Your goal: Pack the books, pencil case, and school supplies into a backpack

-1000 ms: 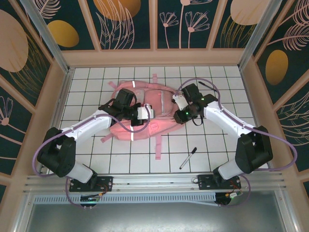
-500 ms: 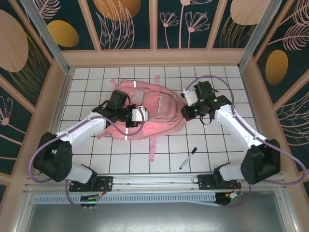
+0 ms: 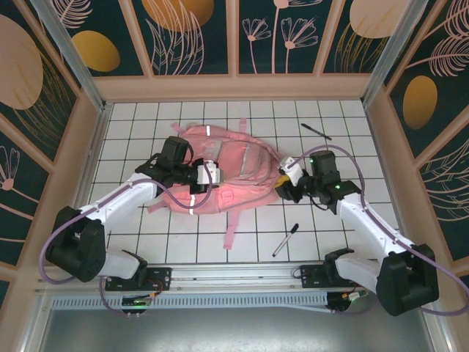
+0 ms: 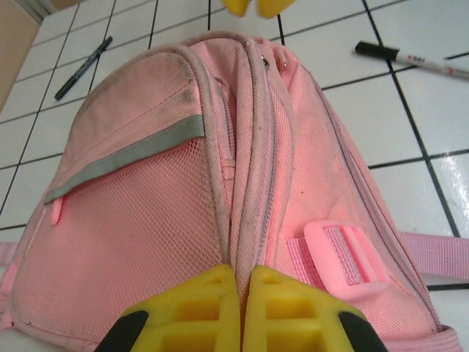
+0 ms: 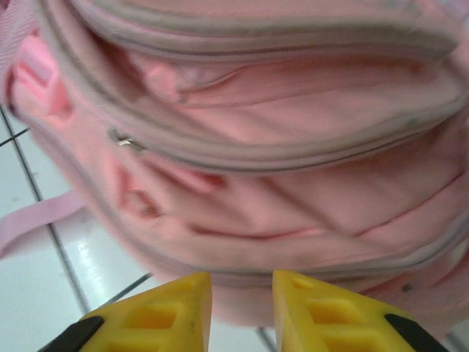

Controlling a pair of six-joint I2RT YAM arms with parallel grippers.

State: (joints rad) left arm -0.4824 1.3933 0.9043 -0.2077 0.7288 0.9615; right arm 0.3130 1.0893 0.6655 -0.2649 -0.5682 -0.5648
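Pink backpack [image 3: 238,158] lies flat mid-bench [image 3: 183,246]. Left arm [image 3: 124,202] reaches diagonally onto its left side; left fingers [image 4: 198,308] pressed together, pinching a zipper seam. Right arm [image 3: 366,220] comes in low at its right edge; right fingers [image 5: 172,312] slightly spread, holding nothing.

A lab robot cell: gridded white table [image 3: 132,117], floral wall panels [image 3: 194,37], aluminium frame [image 3: 64,51]

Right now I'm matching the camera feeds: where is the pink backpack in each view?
Top external: backpack mid-table, between the arms.
Left wrist: backpack central, bottom edge nearly to top.
Right wrist: backpack across the upper part.
Shared landmark: white tiled table.
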